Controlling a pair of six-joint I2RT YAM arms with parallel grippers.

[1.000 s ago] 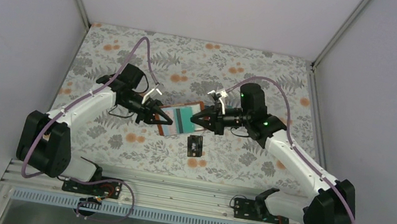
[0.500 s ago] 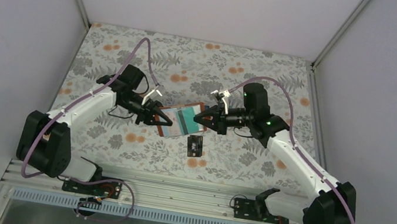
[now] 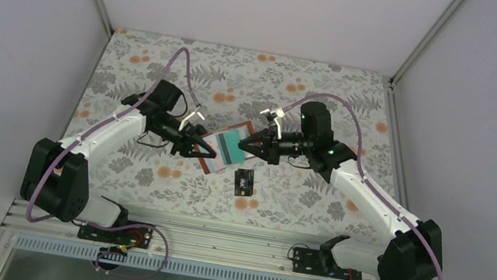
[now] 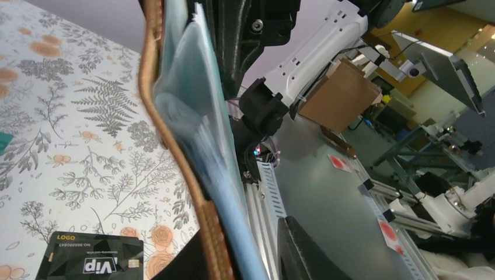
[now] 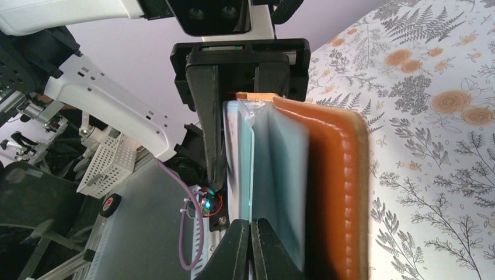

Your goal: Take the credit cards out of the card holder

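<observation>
Brown wallet (image 3: 211, 148) over table (image 3: 175, 65), between grippers | left gripper (image 3: 199, 150): jaws narrow astride wallet's end, grip unclear | right gripper (image 3: 253, 147): pinched shut on teal card (image 3: 232, 146) | black card (image 3: 245, 179) flat on table, near side

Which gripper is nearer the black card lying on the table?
Right. The right gripper hangs just beyond the black card; the left gripper is farther off, to its left.
</observation>
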